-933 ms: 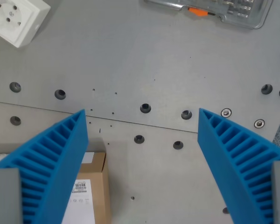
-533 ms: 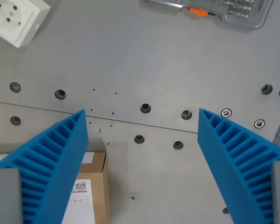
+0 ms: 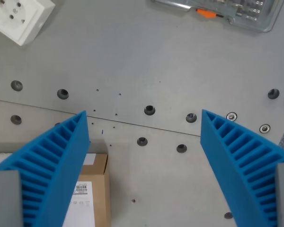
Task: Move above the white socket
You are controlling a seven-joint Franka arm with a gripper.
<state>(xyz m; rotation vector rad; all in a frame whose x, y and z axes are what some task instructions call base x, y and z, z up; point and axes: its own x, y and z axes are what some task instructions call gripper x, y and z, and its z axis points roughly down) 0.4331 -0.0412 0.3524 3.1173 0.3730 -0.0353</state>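
Your claw hangs wide open over the gray tabletop.
You can see the white socket far up at the wrist view's left corner.

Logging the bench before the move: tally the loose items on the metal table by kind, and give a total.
White socket: 1
Clear plastic case with an orange part: 1
Cardboard box with a label: 1
Total: 3
The gripper and the table itself are not counted.
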